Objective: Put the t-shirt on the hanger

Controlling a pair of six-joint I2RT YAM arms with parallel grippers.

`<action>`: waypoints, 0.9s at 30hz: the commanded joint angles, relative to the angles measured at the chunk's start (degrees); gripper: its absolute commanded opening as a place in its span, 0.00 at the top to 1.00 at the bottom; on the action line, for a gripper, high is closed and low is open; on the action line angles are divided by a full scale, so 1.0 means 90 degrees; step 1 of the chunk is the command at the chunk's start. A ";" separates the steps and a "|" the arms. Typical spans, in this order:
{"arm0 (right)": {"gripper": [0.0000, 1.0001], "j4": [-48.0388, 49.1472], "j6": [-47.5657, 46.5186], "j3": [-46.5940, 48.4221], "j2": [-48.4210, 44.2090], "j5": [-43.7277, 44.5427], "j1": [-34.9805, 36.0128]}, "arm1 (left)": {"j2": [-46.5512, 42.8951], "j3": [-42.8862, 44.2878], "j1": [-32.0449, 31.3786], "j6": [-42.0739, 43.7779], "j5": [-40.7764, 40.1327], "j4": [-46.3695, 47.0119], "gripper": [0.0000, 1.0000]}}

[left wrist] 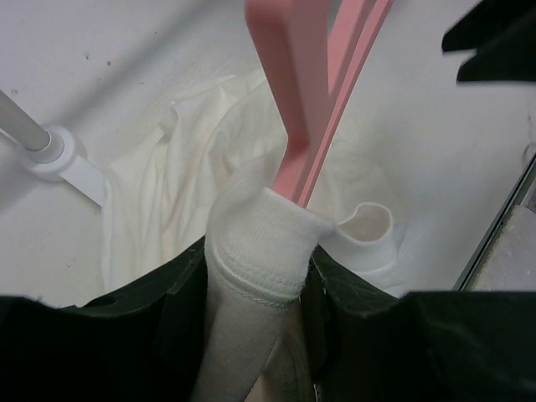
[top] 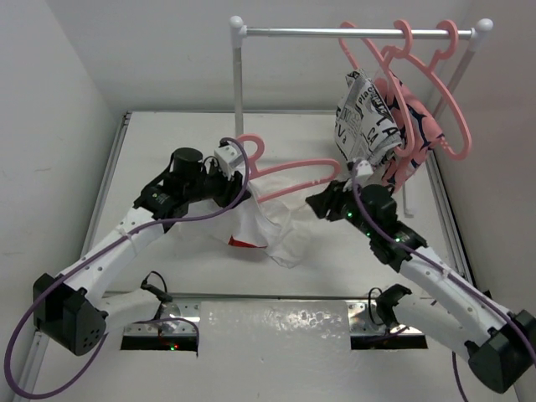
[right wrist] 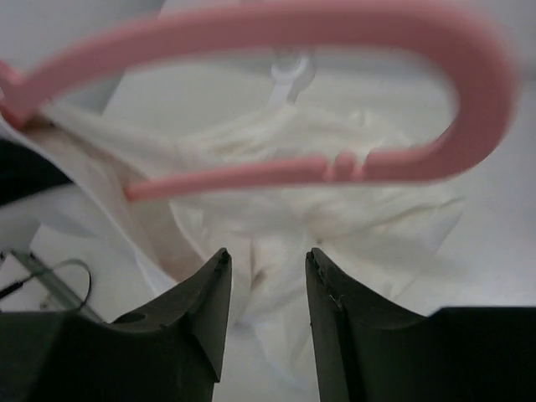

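Note:
The white t-shirt (top: 272, 224), its red patch at the lower left, hangs by its collar from my left gripper, around the left end of the salmon-pink hanger (top: 293, 172). My left gripper (top: 234, 172) holds that hanger up near its hook. In the left wrist view the left gripper (left wrist: 255, 268) is shut on the t-shirt's ribbed collar (left wrist: 260, 234), and the hanger (left wrist: 306, 109) runs down into the collar. My right gripper (top: 318, 201) sits by the hanger's right shoulder. In the right wrist view it (right wrist: 268, 255) stands open with nothing between its fingers, below the hanger's rounded shoulder (right wrist: 335, 167) and in front of the t-shirt (right wrist: 335, 226).
A white-and-metal rack (top: 239, 75) stands at the back, its foot (left wrist: 59, 155) near the cloth. Several pink hangers (top: 435, 67), a newsprint-patterned shirt (top: 364, 117) and a pink shirt with navy marks (top: 414, 134) hang at its right end. Walls close both sides.

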 commanded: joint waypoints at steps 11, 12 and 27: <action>0.38 0.2126 0.0805 0.0206 0.2953 -0.0580 0.1083 | -0.0534 -0.0530 0.0012 -0.0448 -0.0218 0.0708 1.00; 0.37 0.2377 0.0883 0.0216 0.3283 -0.0706 0.1093 | -0.0554 -0.0530 0.0022 -0.0476 -0.0363 0.0708 1.00; 0.26 0.3982 0.1665 -0.0067 0.4244 -0.1061 0.1766 | -0.0564 -0.1038 0.0100 -0.1541 -0.0599 0.1499 1.00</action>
